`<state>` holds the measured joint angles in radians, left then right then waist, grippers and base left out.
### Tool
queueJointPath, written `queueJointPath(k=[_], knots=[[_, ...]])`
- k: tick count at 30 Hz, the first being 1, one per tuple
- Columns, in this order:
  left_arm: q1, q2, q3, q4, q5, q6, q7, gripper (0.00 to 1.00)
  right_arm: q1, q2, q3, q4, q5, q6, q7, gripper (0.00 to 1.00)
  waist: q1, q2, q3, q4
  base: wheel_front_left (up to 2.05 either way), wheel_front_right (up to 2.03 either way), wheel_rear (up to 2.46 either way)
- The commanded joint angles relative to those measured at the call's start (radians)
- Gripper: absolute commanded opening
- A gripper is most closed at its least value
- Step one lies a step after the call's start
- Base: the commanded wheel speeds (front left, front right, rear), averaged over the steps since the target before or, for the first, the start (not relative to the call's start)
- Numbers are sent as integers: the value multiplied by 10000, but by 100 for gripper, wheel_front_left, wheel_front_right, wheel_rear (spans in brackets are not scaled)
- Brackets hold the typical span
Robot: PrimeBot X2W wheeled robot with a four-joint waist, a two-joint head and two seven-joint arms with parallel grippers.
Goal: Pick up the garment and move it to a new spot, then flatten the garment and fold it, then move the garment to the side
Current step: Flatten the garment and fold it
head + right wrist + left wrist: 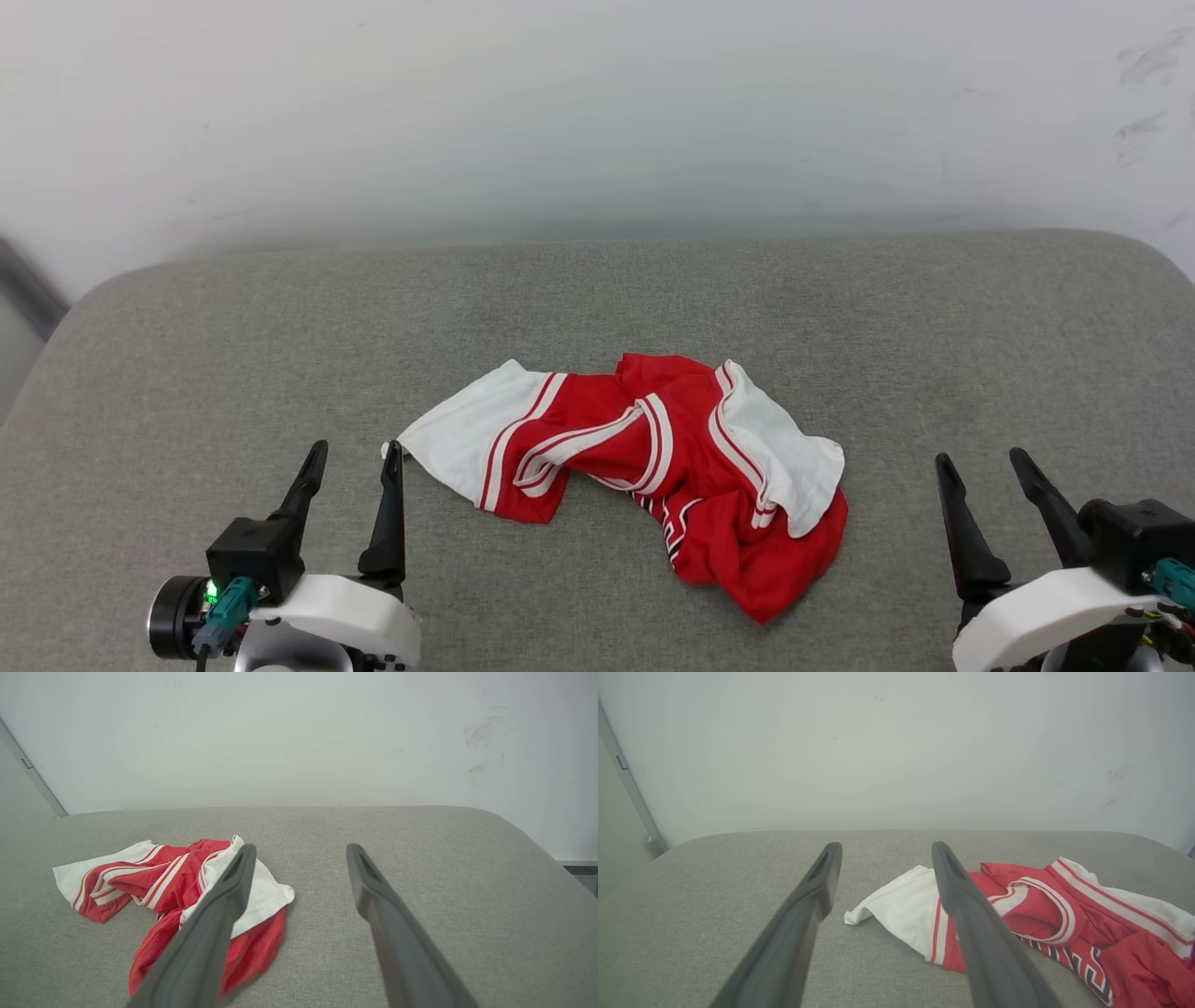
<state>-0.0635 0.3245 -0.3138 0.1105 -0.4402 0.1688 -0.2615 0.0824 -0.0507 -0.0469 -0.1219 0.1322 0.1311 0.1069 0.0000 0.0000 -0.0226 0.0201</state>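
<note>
The garment (pixel 653 457) lies crumpled in the middle of the grey padded surface: red body, white sleeves, striped trim, a bit of black-and-white lettering showing. My left gripper (pixel 357 455) stands open at the lower left, its right fingertip close to the white sleeve's tip, nothing between the fingers. My right gripper (pixel 982 459) is open at the lower right, apart from the shirt. In the left wrist view the garment (pixel 1031 914) lies to the right of the open left gripper (pixel 883 847). In the right wrist view the garment (pixel 177 891) sits left of the open right gripper (pixel 299 848).
The grey padded surface (pixel 840 308) has rounded far corners and ends at a pale wall (pixel 597 112). Bare fabric stretches behind and to both sides of the shirt. A dark strip (pixel 28 289) runs along the far left edge.
</note>
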Motion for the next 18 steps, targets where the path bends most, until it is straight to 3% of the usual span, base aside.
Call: queueJointPath(k=[1, 10, 14, 18], knots=[[130, 9, 4, -62, 22, 20, -49, 100, 81, 4, 20, -62, 23, -5, 27, 100, 0, 0, 8, -24, 0, 0, 0], [-40, 34, -38, -160, 3, 10, -26, 100, -308, 6, 16, -37, -387, -5, 404, 100, 0, 0, 229, -29, 0, 0, 0], [-334, -6, -32, -252, 45, -14, -27, 100, -705, -125, 286, 210, -176, -5, 1626, 100, 0, 0, 616, 182, 0, 0, 0], [-657, -101, 49, -310, 57, -110, -36, 100, -1344, -863, 1155, 312, 239, -5, 3376, 100, 0, 0, 1114, 468, 0, 0, 0]])
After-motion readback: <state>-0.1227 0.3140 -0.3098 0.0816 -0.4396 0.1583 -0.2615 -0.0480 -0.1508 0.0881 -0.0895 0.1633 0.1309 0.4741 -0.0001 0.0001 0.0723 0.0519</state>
